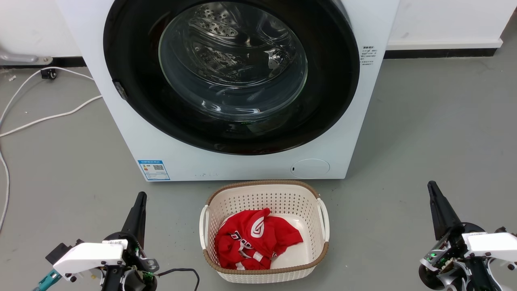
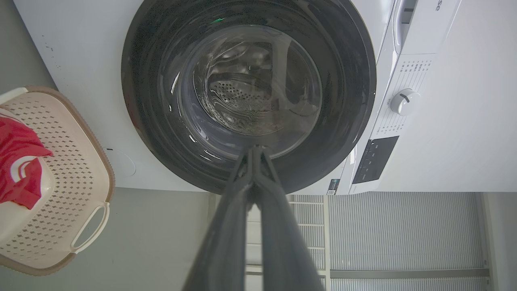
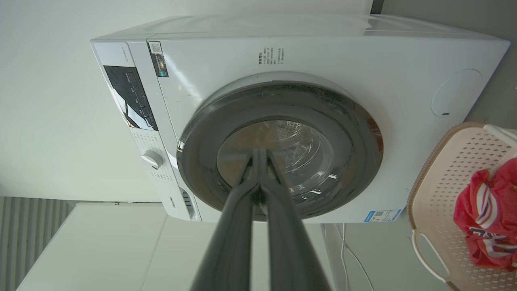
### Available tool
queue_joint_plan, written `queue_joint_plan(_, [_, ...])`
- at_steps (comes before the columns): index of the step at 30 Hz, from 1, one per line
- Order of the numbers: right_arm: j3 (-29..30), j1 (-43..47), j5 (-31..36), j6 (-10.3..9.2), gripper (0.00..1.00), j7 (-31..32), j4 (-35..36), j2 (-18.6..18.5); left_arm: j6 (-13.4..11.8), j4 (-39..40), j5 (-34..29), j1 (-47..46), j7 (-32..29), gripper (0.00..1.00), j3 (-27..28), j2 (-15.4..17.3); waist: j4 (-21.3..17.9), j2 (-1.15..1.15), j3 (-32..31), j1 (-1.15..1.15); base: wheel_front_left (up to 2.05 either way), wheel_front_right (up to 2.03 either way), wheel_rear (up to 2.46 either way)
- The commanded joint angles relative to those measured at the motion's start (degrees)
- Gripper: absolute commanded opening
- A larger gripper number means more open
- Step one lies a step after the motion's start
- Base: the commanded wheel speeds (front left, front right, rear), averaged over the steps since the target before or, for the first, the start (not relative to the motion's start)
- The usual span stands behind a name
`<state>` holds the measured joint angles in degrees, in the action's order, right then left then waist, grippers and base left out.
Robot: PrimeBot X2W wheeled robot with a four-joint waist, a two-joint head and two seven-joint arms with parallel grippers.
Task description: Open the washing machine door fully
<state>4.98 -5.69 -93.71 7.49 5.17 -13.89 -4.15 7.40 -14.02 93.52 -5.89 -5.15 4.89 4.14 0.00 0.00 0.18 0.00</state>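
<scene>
The white washing machine (image 1: pixel 242 165) stands straight ahead on the floor. Its round glossy black door (image 1: pixel 129 52) lies flush against the front, closed, with the clear glass bowl (image 1: pixel 232 60) at its centre and the steel drum visible behind it. A small latch tab (image 1: pixel 120 90) sits on the door's left rim. My left gripper (image 1: pixel 141 197) rests low at the left, shut and empty, well short of the machine. My right gripper (image 1: pixel 432 186) rests low at the right, also shut and empty. Both wrist views look along closed fingers at the door (image 2: pixel 161 52) (image 3: pixel 355 133).
A cream perforated basket (image 1: pixel 319 250) holding a red garment (image 1: pixel 254 238) sits on the floor just before the machine, between my grippers. White cables (image 1: pixel 48 117) trail on the grey floor at the left. A white wall runs behind the machine.
</scene>
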Motion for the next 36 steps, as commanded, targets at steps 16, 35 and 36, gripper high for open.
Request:
queue_joint_plan(16, [-0.59,0.77,0.62,0.00,1.00,-1.08,0.33,0.37,-0.01,0.13,-0.21,0.29,0.69,1.00,-0.51,-0.38,0.01,0.00,0.05,0.00,0.00,0.00,0.00])
queue_joint_plan(35, [-1.54,2.13,24.94,0.00,1.00,-6.29,9.60,0.60,0.03,8.35,-18.32,0.04,6.23,1.00,-2.42,0.02,0.42,0.00,0.20,0.00,0.00,0.00,0.00])
queue_joint_plan(36, [-1.54,2.13,24.94,0.00,1.00,-6.29,9.60,0.60,0.03,8.35,-18.32,0.04,6.23,1.00,-2.42,0.02,0.42,0.00,0.20,0.00,0.00,0.00,0.00])
